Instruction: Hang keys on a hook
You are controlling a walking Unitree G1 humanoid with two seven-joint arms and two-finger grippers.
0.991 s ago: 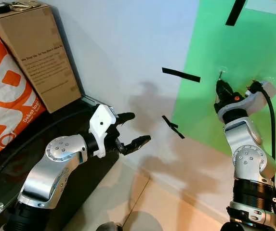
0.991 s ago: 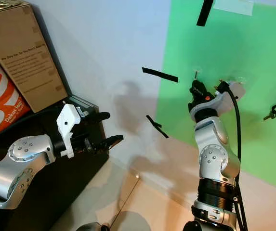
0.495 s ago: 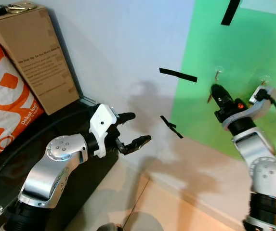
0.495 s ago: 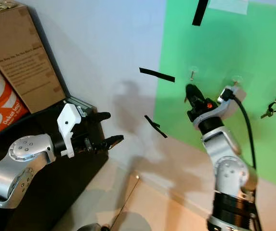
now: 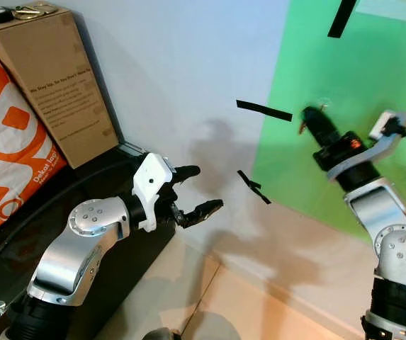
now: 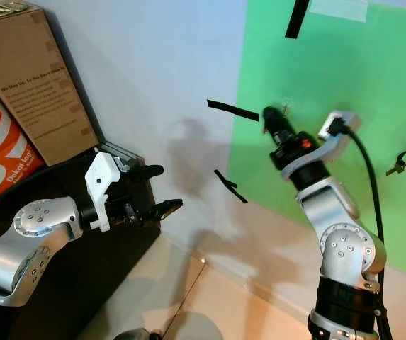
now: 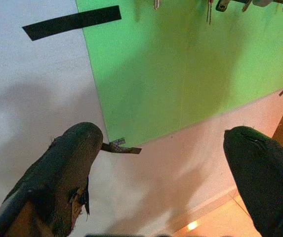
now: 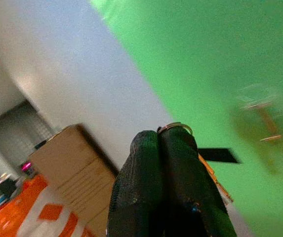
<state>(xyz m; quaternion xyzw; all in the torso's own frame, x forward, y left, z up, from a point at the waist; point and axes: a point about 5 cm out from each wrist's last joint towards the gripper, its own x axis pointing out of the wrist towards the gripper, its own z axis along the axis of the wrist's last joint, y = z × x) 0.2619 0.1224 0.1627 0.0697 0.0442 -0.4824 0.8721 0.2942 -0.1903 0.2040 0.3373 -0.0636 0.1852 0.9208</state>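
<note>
Green panel [image 5: 344, 92] on the wall carries a clear hook [image 6: 285, 106]. Right gripper [image 6: 271, 118] is raised to it, tip just beside and slightly left of the hook; its fingers are pressed together on the keys [image 8: 177, 127], whose ring shows at the fingertips. The hook is blurred, so contact appears absent but is unconfirmed. Left gripper [image 5: 197, 191], fingers spread and holding nothing, is well apart, low.

Green panel [image 6: 373, 142] on wall carries hooks; keys [image 6: 401, 162] hang from one.
</note>
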